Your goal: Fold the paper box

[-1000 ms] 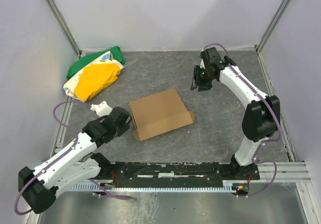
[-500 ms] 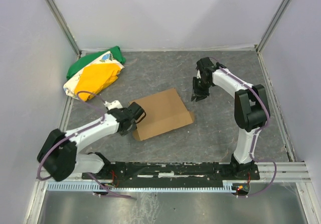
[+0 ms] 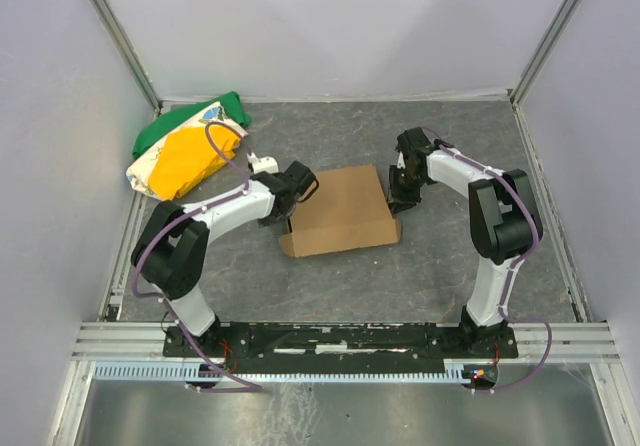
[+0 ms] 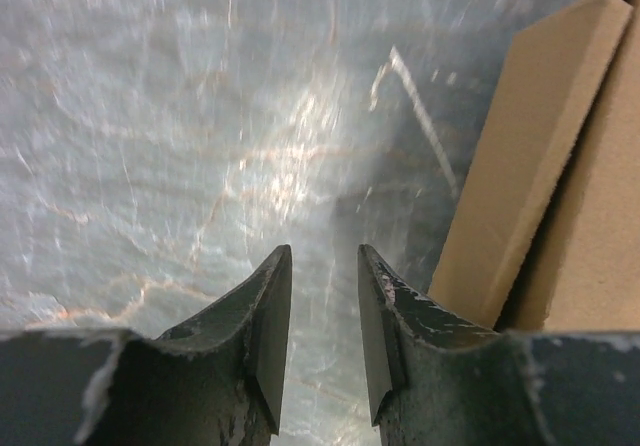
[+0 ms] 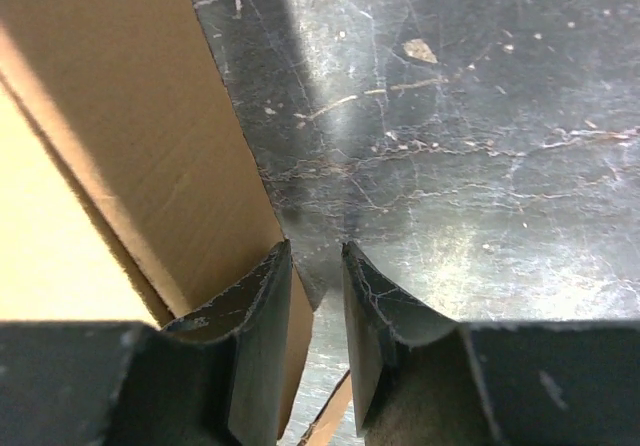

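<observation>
The grey counter (image 3: 450, 276) carries everything. The paper box (image 3: 342, 211) lies near its centre as a compact brown rectangle, with one small tab poking out at its 7 o'clock corner and another at 4 o'clock. The cloth bundle (image 3: 185, 146) sits well apart, at the counter's 10 o'clock. Your left tool (image 3: 300, 182) is at the box's 10 o'clock corner and your right tool (image 3: 403, 192) at its 2 o'clock edge, so you have it bracketed.

Each tool has its jaws parted by a narrow gap with only bare counter showing between the left pair and some cardboard between the right, so the left is pinching nothing but the right may be. In the left wrist view the cardboard edge stands just to 3 o'clock of the fingers (image 4: 385, 336). In the right wrist view a panel runs right beside the 9 o'clock finger (image 5: 265, 316); you cannot tell whether they touch.

If nothing is gripped, a push from one side would probably slide or spin the box on the smooth counter rather than bend a crease. A gap this narrow could also ride over an edge and crush the corrugation.

From above you cannot tell which flaps are tucked, because the arms cover parts of the box's edges. The left wrist view is smeared with blur. A cardboard strip at the bottom of the right wrist view is cut off.
</observation>
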`<state>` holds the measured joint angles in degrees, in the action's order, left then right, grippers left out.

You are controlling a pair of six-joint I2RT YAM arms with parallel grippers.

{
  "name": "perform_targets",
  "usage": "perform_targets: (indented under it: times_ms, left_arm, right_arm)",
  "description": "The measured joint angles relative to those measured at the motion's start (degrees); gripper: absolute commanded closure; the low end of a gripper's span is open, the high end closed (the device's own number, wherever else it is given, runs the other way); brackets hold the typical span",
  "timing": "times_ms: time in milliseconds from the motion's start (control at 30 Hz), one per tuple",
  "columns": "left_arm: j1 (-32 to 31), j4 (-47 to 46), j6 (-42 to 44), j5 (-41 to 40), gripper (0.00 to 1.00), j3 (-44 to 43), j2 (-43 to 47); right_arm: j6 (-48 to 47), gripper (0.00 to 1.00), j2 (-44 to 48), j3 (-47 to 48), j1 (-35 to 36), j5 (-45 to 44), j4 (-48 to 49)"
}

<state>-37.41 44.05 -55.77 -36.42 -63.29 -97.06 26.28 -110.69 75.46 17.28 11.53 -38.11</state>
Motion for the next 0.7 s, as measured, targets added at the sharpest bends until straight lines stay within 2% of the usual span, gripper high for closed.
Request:
perform_targets:
  times_ms: [133, 267, 367, 567, 700]
  left_arm:
    - [2.73, -0.72, 5.2, -1.33, 0.57, -6.49, -2.51]
    - [6.08, -2.05, 9.29, -1.53, 0.41, -13.46, -6.51]
    - [8.17, -2.75, 10.29, -0.48, 0.38, -14.82, -8.28]
    - [12.94, -3.74, 10.29, 4.83, 0.37, -5.9, -5.46]
    - [16.83, -3.72, 10.29, 8.33, 0.35, 2.99, 2.29]
  right_arm:
    - [0.57, 0.63, 1.16, -0.37, -0.04, -1.46, 0.2]
    - [0.98, 0.54, 2.19, -0.28, 0.0, -3.54, -0.85]
    - [1.79, 0.49, 4.07, -0.09, 0.46, -7.8, -2.84]
    - [2.82, 0.45, 12.09, -0.28, 1.75, -17.97, -4.35]
    - [3.74, 0.43, 18.38, -2.01, 1.38, -21.18, -4.26]
